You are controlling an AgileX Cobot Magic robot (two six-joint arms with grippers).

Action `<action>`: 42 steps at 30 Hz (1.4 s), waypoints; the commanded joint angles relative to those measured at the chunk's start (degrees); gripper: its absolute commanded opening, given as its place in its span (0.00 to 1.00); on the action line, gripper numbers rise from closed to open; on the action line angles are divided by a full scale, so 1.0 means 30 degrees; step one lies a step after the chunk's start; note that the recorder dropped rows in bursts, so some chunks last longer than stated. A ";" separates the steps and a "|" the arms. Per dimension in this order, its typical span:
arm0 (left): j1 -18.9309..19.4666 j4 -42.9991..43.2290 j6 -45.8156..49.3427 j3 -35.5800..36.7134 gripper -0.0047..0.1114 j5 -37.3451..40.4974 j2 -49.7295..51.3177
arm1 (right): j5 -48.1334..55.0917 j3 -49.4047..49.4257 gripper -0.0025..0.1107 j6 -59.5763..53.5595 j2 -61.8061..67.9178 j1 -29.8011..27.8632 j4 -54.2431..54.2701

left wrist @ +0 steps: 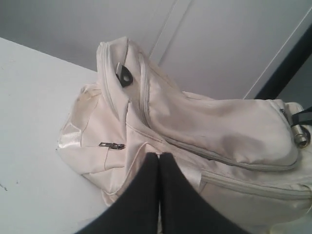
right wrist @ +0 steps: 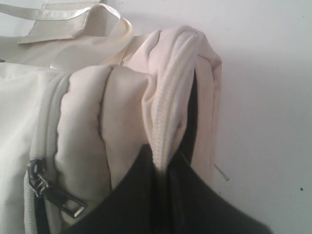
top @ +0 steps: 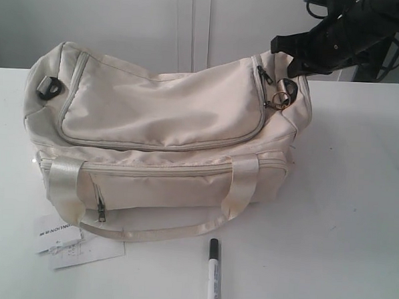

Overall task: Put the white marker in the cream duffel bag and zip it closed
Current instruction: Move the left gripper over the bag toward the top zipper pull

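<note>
Tabletop (top: pixel 343 217), one: smooth and white, so a tugged bag could slide.

Duffel bag (top: pixel 161 114), one, centre frame, soft and slumped. At its upper-right end the right end effector (right wrist: pixel 163 165) is clamped onto a fold of zip seam. A pull there may drag or lift the whole bag instead of parting the opening, or the fabric may slip free.

End effectors, two. The left end effector (left wrist: pixel 159 158) is pressed closed and empty, off to the left of the bag.

Paper tag (top: pixel 74 243), one, lower left. It is white too, so easy to mistake for the marker.

Marker (top: pixel 213 274), one, bottom centre on the tabletop, near the strap loop. It is round and may roll if nudged.
</note>
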 commanded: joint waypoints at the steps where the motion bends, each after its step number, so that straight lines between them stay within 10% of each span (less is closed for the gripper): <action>1: 0.0012 0.0161 0.1074 -0.0869 0.04 0.0198 0.1880 | -0.0043 -0.0078 0.02 -0.0072 -0.0068 0.0006 0.0136; 30: -0.1673 -0.4050 1.2370 -1.1615 0.04 0.8041 1.6935 | -0.0044 -0.0078 0.02 -0.0072 -0.0068 0.0006 0.0136; 42: -0.2034 0.2662 0.8564 -1.1920 0.04 1.5442 1.9048 | -0.0044 -0.0078 0.02 -0.0072 -0.0068 0.0006 0.0136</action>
